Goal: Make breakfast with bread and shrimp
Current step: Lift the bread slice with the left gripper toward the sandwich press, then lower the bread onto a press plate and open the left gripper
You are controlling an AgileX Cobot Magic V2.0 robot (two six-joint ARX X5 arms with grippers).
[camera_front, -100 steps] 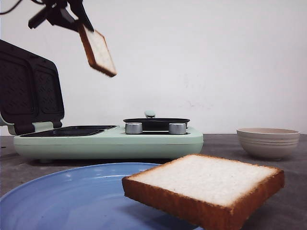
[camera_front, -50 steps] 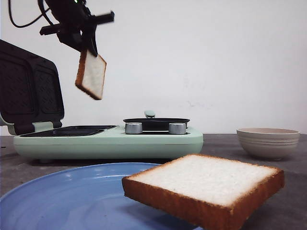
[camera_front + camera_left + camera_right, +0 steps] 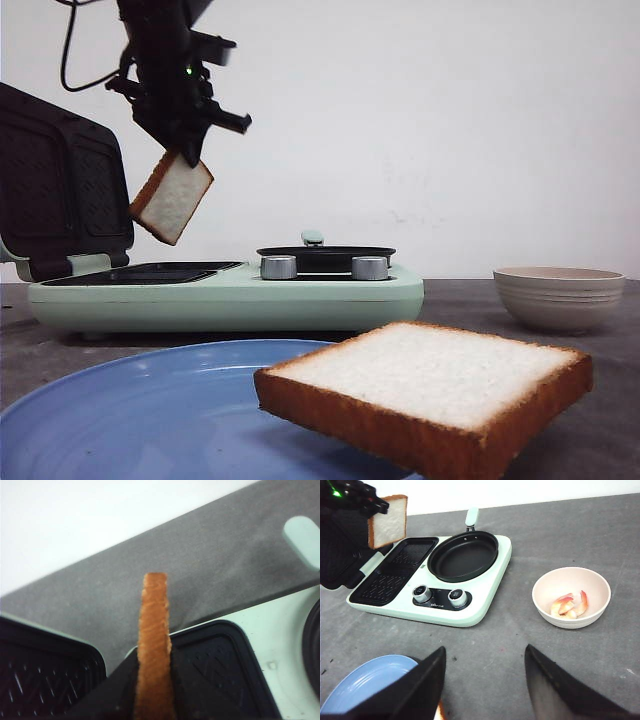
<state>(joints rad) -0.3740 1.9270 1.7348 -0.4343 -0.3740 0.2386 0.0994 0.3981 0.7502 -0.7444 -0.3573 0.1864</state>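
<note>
My left gripper is shut on one bread slice and holds it tilted in the air, above the open grill plate of the mint-green sandwich maker. In the left wrist view the slice shows edge-on between the fingers. The second bread slice lies on the edge of a blue plate at the front. The shrimp lie in the beige bowl on the right. My right gripper is open and empty above the grey table near the plate.
The sandwich maker's lid stands open at the left. A black frying pan sits on its right half, with two knobs in front. The beige bowl stands to the right of the appliance.
My left gripper has come down and slightly left with the bread slice, from high above the appliance to just over the open grill plate. The slice has turned to hang less steeply.
</note>
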